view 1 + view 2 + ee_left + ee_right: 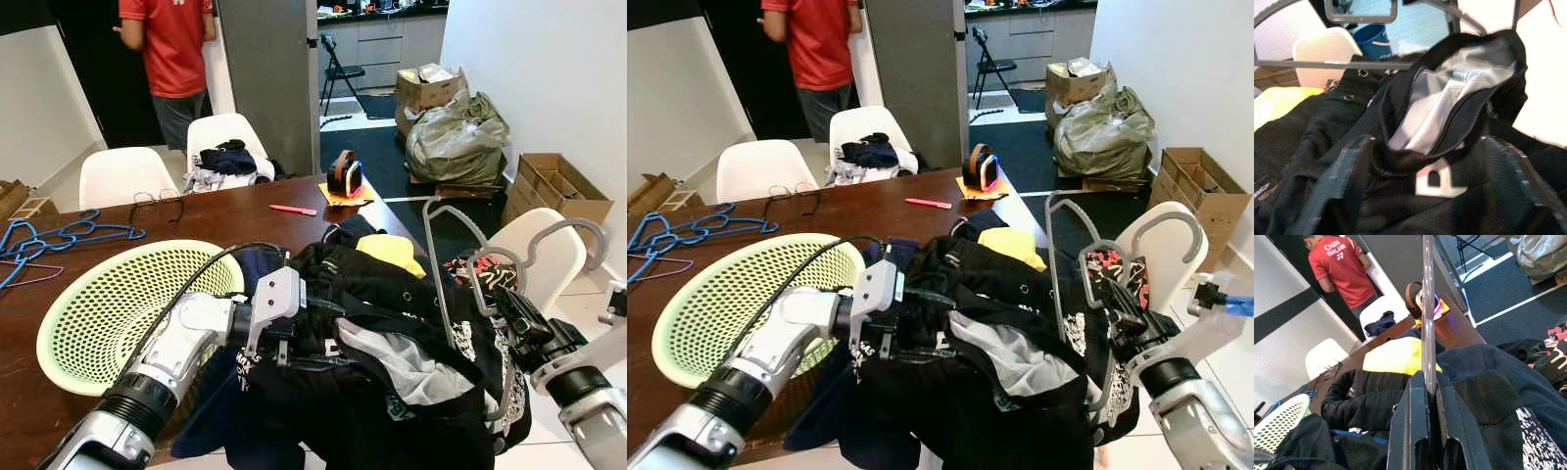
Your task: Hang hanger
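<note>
The right tool is clenched on the grey hanger. The left tool touches the black garment on the tabletop; its opening can't be told.

Two silver arms with ribbed black collars; a black cable loops over the left arm, near the green basket; long black fingers.

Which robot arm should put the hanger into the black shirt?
The right. Its gripper already pinches the grey hanger beside the black shirt; the left gripper rests on the shirt, seemingly steadying it.
</note>
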Tool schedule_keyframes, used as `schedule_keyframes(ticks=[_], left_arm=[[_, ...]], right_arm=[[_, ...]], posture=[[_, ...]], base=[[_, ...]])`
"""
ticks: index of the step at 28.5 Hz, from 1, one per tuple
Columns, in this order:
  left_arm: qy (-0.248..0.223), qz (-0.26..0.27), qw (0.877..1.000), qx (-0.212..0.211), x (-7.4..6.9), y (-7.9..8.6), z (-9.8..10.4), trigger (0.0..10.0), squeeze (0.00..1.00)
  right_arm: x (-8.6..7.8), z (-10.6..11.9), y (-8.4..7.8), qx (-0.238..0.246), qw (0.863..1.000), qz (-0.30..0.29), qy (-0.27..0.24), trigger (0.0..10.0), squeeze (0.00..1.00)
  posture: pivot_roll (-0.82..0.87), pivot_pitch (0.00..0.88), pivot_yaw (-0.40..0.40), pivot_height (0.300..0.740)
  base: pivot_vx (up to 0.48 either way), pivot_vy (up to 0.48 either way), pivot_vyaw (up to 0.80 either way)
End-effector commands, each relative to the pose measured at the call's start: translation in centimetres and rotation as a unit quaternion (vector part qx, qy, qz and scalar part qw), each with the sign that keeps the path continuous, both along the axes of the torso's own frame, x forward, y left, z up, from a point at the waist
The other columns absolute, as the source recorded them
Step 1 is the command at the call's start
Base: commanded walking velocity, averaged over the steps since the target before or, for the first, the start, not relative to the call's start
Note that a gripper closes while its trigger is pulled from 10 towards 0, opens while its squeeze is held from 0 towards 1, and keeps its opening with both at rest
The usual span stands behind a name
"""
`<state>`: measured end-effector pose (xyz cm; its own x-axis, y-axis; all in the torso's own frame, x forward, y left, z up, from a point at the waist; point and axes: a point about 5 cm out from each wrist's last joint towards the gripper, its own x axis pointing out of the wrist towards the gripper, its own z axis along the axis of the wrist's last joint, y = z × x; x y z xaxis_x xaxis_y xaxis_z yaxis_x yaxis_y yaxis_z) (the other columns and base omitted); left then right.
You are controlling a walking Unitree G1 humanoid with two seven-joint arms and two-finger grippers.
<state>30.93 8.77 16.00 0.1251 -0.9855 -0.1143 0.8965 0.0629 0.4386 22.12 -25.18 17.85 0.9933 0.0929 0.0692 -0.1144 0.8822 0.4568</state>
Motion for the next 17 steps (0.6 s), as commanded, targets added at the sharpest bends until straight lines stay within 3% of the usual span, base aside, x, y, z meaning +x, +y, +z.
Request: schedule_keyframes(ticks=[1, 4, 5, 14, 16, 17], left_arm=[[-0.031, 0.036, 0.999, -0.004, 0.91, 0.16, 0.31, 10.0, 0.99], [-0.031, 0.036, 0.999, -0.004, 0.91, 0.16, 0.31, 10.0, 0.99], [-0.040, 0.051, 0.998, -0.009, 1.22, 0.14, 0.53, 10.0, 0.00], [-0.024, 0.054, 0.998, -0.019, 1.27, 0.10, 0.23, 10.0, 0.00], [-0.020, 0.054, 0.998, -0.023, 1.27, 0.08, 0.17, 9.4, 0.00], [-0.016, 0.052, 0.998, -0.024, 1.24, 0.07, 0.07, 0.0, 0.00]], right_arm=[[-0.29, 0.41, 0.09, -0.001, 1.000, 0.004, -0.004, 10.0, 0.00], [-0.29, 0.41, 0.09, -0.001, 1.000, 0.004, -0.004, 10.0, 0.00], [-0.33, 0.44, 0.08, -0.001, 1.000, 0.004, -0.004, 10.0, 0.00], [-0.60, 0.55, -0.06, -0.004, 1.000, 0.002, -0.002, 10.0, 0.00], [-0.64, 0.56, -0.10, -0.005, 1.000, 0.001, -0.002, 10.0, 0.00], [-0.66, 0.57, -0.15, -0.005, 1.000, 0.001, -0.001, 10.0, 0.00]], posture=[[-0.22, 0.000, 0.037, 0.740], [-0.22, 0.000, 0.037, 0.740], [-0.22, 0.000, 0.038, 0.740], [-0.23, 0.000, 0.039, 0.740], [-0.23, 0.000, 0.038, 0.740], [-0.24, 0.000, 0.037, 0.740]], base=[[0.000, 0.000, 0.00], [0.000, 0.000, 0.00], [0.000, 0.000, 0.00], [0.000, 0.000, 0.00], [0.000, 0.000, 0.00], [0.000, 0.000, 0.00]])
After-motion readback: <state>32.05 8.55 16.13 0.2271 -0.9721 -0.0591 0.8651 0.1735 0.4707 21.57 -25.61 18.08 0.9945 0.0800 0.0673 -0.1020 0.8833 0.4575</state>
